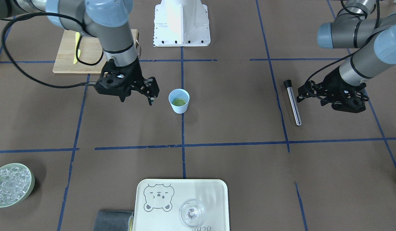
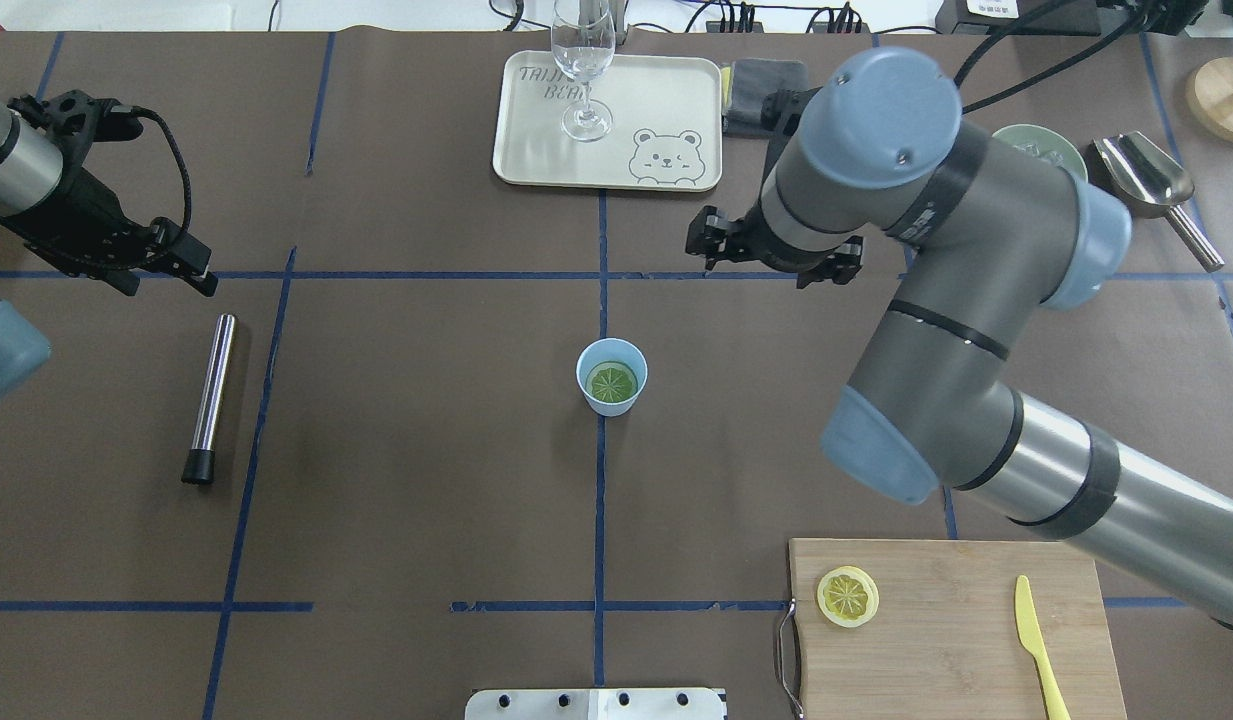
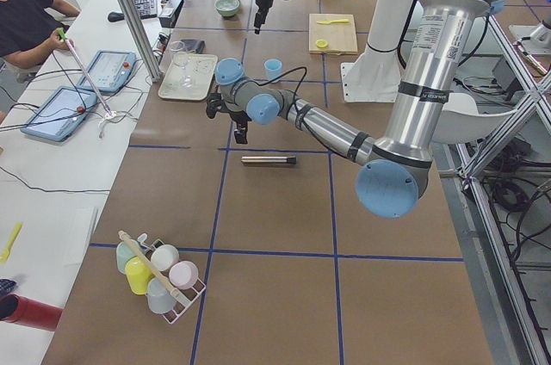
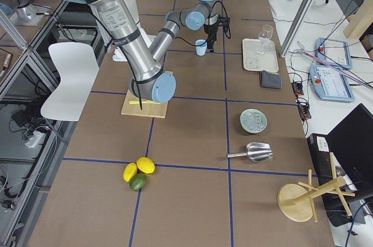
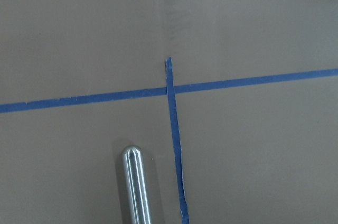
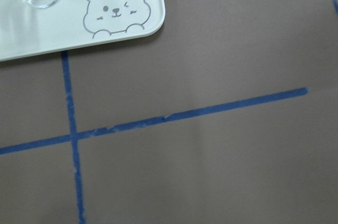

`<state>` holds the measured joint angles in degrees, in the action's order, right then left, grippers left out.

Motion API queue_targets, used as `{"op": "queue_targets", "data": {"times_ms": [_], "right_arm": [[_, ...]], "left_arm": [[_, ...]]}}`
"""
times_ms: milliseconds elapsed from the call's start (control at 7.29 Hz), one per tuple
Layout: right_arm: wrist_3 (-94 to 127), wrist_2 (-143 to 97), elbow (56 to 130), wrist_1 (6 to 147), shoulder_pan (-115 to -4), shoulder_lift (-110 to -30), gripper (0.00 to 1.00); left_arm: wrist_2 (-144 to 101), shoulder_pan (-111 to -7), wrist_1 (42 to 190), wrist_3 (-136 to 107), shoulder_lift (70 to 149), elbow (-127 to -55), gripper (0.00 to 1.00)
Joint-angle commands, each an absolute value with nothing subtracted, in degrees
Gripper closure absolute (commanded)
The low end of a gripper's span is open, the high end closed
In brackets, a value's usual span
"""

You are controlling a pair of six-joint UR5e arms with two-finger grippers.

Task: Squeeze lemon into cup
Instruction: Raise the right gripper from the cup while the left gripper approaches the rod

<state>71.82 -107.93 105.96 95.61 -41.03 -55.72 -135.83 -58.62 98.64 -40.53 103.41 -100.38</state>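
Observation:
The light-blue cup (image 1: 179,101) (image 2: 611,375) stands upright at the table's middle, on the blue tape line. A lime (image 1: 179,102) (image 2: 612,382) slice lies flat inside it. A lemon slice (image 2: 847,596) rests on the wooden cutting board (image 2: 956,640). My right gripper (image 1: 136,100) (image 2: 771,255) hangs open beside the cup, above the table, with nothing between its fingers. My left gripper (image 1: 311,101) (image 2: 166,288) is far off at the other side, open and holding nothing, just beyond the tip of a steel muddler (image 1: 293,102) (image 2: 209,395).
A yellow knife (image 2: 1036,640) lies on the cutting board. The bear tray (image 2: 536,140) with a stemmed glass (image 2: 583,70) sits at the far edge, a grey cloth (image 2: 766,85) beside it. A green bowl of ice (image 1: 11,184) and a metal scoop (image 2: 1146,175) are far right.

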Motion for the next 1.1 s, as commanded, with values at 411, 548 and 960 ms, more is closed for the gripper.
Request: {"op": "queue_targets", "data": {"times_ms": [411, 548, 960], "right_arm": [[53.90, -120.57, 109.94, 95.01, -56.14, -64.68, 0.00], [53.70, -120.59, 110.39, 95.01, -56.34, -65.04, 0.00], [53.70, -120.50, 111.36, 95.10, -56.43, -65.13, 0.00]], "left_arm": [[-136.23, -51.17, 97.91, -45.69, 104.15, -92.56, 0.00], [-136.06, -49.76, 98.00, -46.40, 104.76, -92.29, 0.00], [-135.70, -49.22, 98.09, -46.14, 105.47, -89.74, 0.00]]}}
